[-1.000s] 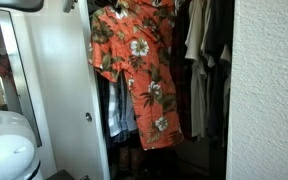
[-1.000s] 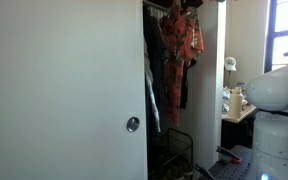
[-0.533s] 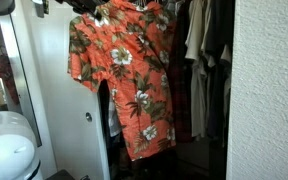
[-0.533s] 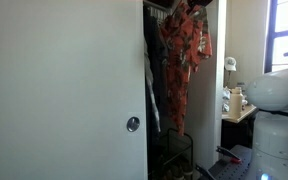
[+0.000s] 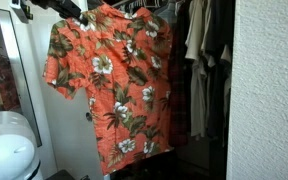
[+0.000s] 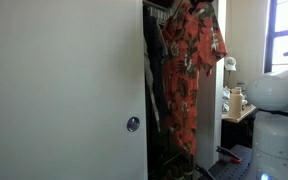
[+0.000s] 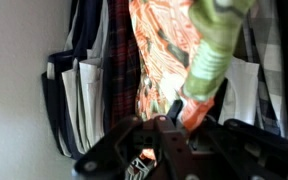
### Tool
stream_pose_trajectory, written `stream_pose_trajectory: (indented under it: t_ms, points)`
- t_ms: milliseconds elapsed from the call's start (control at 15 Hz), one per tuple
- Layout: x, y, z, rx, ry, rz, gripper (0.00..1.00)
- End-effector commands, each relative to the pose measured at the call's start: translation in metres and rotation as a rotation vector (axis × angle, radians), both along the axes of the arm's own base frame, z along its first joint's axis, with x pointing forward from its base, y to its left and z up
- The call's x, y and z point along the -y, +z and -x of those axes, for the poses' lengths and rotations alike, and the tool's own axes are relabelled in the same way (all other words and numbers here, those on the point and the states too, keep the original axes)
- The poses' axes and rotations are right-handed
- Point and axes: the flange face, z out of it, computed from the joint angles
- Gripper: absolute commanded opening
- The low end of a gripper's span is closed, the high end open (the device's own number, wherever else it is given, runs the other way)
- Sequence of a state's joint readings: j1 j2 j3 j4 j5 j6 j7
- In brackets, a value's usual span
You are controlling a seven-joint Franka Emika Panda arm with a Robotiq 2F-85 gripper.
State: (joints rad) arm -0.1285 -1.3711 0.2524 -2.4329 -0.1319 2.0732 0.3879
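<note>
**A:** How does the shirt look?

**B:** The shirt (image 5: 109, 85) is orange-red with white flowers and green leaves. It has short sleeves and is spread wide on a hanger (image 7: 212, 55).

**A:** Which way does it point?

**B:** Its long axis is nearly vertical, with the collar up and the hem down.

**A:** And the pincer?

**B:** The pincer (image 7: 182, 112) is clamped together on the shirt's shoulder. The shirt hangs below it, in front of the white door (image 5: 69, 130). Dark clothes (image 5: 199, 60) hang beside the door.
</note>
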Motion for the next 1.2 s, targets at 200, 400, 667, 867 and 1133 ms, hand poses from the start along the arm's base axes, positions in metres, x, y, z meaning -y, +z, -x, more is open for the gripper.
stream_pose_trajectory:
  t_ms: [200,400,667,867,1133]
  points:
    - [0.0,-0.004,-0.007,-0.02,-0.017,-0.019,0.06]
    - [0.0,-0.005,-0.01,-0.027,-0.018,-0.022,0.06]
    - [0.0,-0.005,-0.01,-0.027,-0.018,-0.022,0.06]
    - [0.0,-0.005,-0.01,-0.027,-0.018,-0.022,0.06]
    - [0.001,-0.002,-0.006,-0.016,-0.013,-0.014,0.03]
